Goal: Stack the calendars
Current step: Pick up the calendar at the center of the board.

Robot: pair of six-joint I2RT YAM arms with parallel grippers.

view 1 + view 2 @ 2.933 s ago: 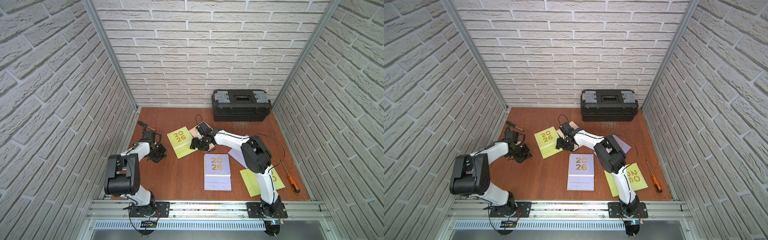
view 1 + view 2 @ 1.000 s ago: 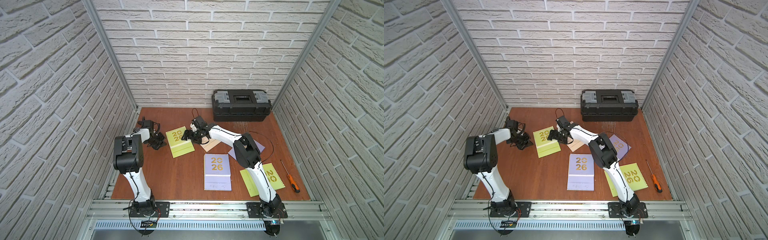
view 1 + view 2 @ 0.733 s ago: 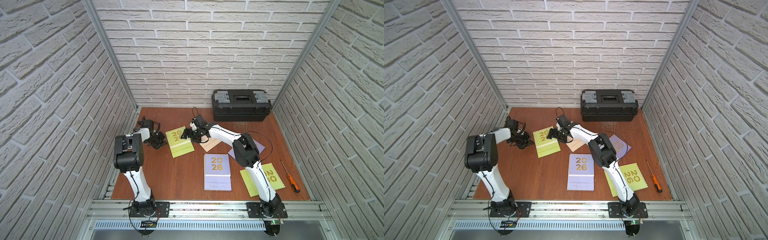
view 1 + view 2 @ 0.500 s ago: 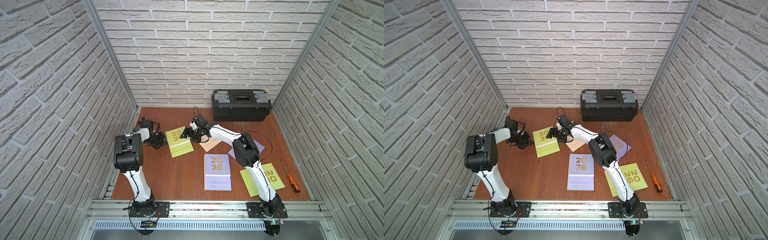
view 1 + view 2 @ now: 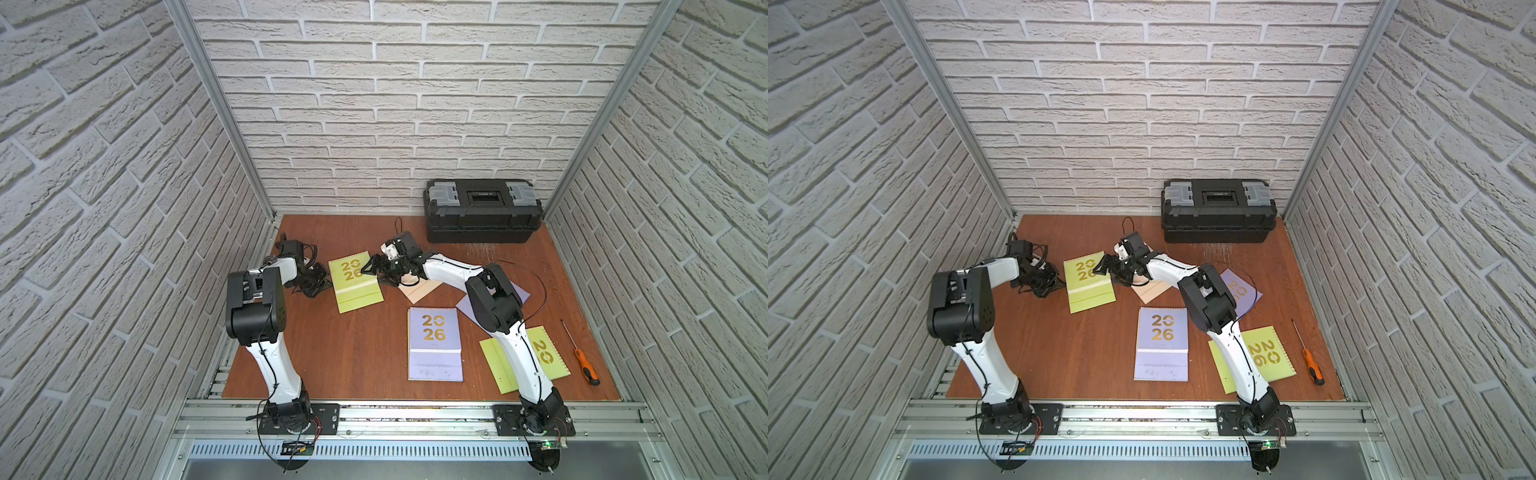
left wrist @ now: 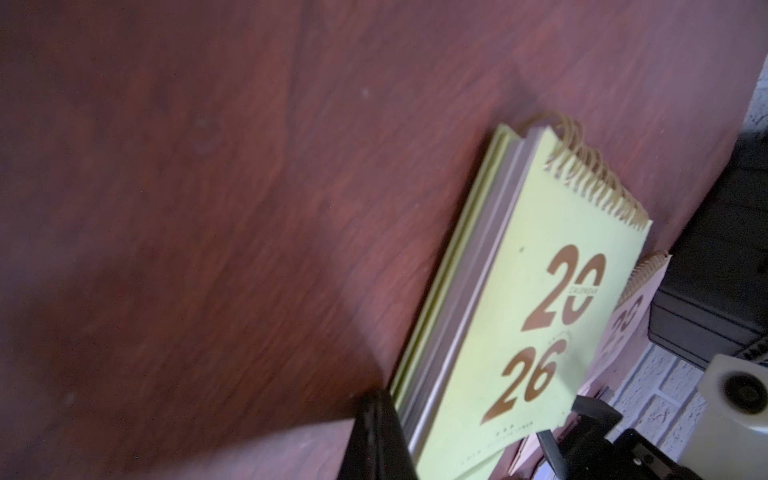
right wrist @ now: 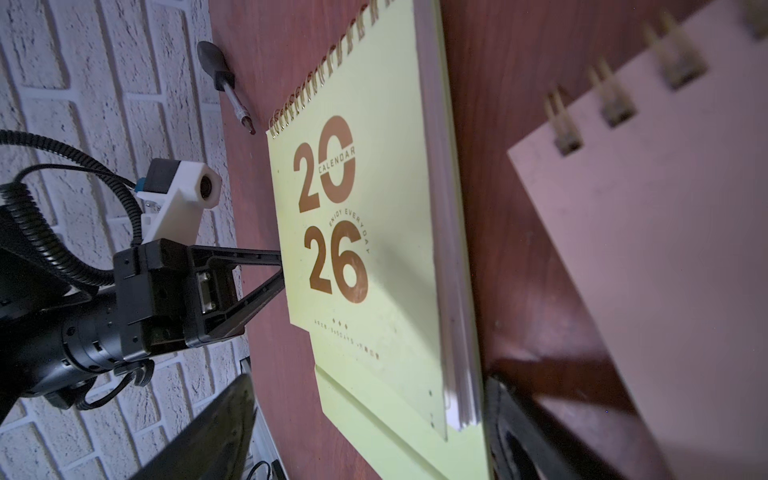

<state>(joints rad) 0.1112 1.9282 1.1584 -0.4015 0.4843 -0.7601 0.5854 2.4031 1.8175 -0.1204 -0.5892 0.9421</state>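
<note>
R gripper [image 5: 374,276] shifted; pink cal [image 5: 419,289] beside.

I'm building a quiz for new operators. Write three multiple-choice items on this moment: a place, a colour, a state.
1. Where does the black toolbox stand? A) by the back wall B) at the front rail C) on a calendar
2. What colour is the calendar farthest to the robot's left? A) lavender B) lime green C) peach
3. How is the right hand? A) shut on a calendar B) shut, empty C) open
Answers: A, it sits right under the back bricks; B, its cover is lime green with a gold 2026; C, its jaws stand wide apart.
</note>
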